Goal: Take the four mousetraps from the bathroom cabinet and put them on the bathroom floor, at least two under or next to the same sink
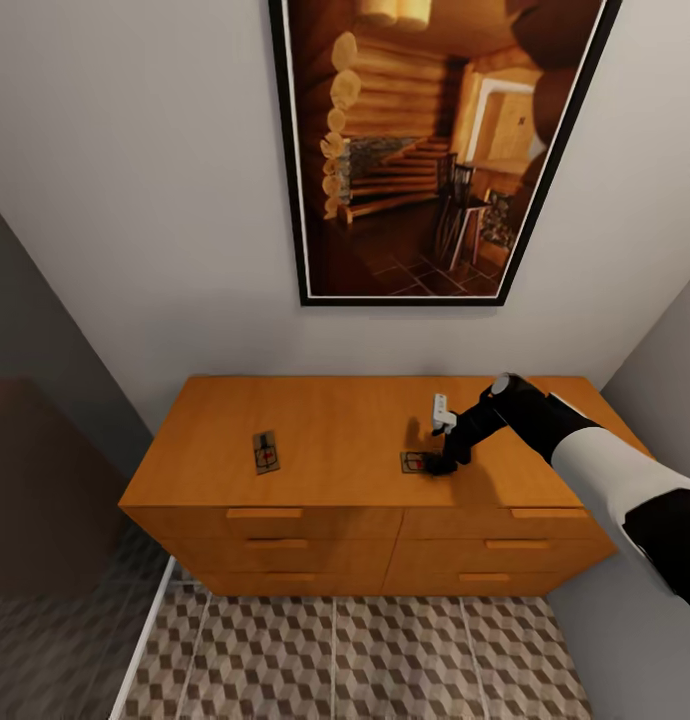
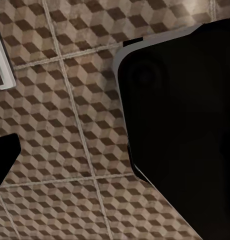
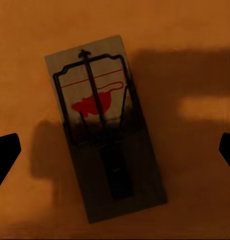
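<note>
Reaching forward from the right of the head view, the right arm is hanging its right gripper (image 1: 443,466) low over the top of the cabinet (image 1: 345,440), directly above one mousetrap (image 1: 414,462). In the right wrist view the two dark fingertips (image 3: 5,157) are standing wide apart, one on each side of this mousetrap (image 3: 102,132), and are closing on nothing; the board is lying flat on the wood in the arm's shadow. A second mousetrap (image 1: 267,452) is lying well apart from the first, toward the cabinet's left end, with bare top between them and nothing standing in the way.

The cabinet is a low, wide box of smooth orange-brown wood, its front carrying two columns of drawers with matching wooden bar handles (image 1: 264,513). It is standing against a pale grey wall, under a large black-framed picture (image 1: 440,150) of a log-cabin interior. A dark panel (image 1: 35,480) is bordering it on the left, and a grey wall is closing in on the right.

Each trap is a small flat rectangular board of pale brown wood, bearing dark wire parts, a thin red line and a red mouse figure.

The bathroom floor (image 1: 365,660) in front is showing large square tiles in a brown, beige and white cube pattern with pale grout lines; the same tiles (image 2: 60,125) are appearing in the left wrist view, beside a large black body part of the robot (image 2: 185,130). Whether the left gripper is open or closed cannot be told.
</note>
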Motion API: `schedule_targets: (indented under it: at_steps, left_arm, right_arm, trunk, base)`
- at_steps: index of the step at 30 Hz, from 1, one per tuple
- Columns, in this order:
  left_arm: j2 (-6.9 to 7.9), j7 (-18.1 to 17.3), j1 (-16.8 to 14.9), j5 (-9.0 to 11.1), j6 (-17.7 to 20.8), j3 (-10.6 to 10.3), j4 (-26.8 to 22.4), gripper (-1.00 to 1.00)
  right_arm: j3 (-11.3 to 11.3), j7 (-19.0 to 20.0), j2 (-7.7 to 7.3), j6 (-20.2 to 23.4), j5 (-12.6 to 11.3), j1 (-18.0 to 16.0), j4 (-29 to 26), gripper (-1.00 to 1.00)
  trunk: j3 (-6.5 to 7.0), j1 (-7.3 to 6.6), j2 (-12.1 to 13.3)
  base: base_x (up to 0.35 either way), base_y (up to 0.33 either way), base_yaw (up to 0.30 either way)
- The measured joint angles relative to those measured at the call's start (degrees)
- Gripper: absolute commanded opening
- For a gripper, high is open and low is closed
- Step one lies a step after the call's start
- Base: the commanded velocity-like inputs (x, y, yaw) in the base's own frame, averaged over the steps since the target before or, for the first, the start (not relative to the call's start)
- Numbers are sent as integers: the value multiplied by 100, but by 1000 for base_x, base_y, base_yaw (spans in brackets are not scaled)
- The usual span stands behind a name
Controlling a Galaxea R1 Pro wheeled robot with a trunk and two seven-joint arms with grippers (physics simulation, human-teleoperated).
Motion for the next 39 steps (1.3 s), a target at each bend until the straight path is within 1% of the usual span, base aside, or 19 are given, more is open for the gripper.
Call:
schedule_targets:
  at_steps: [5,10,39]
  left_arm:
    - [-4,-1,1,0,0,0,-2,100]
    - [-7,0,0,1,0,0,-1,100]
    - [-16,0,2,1,-1,0,-1,100]
  right_arm:
    - [-1,0,11,0,209,0,5,100]
    - [-7,-30,8,1,282,0,13,100]
    - [-10,-189,67,0,299,0,15,100]
  trunk:
    - [0,-1,0]
    - [0,-2,0]
    - [0,-2,0]
  base:
    - [-108,0,0]
    - [-24,0,0]
    - [-1,0,0]
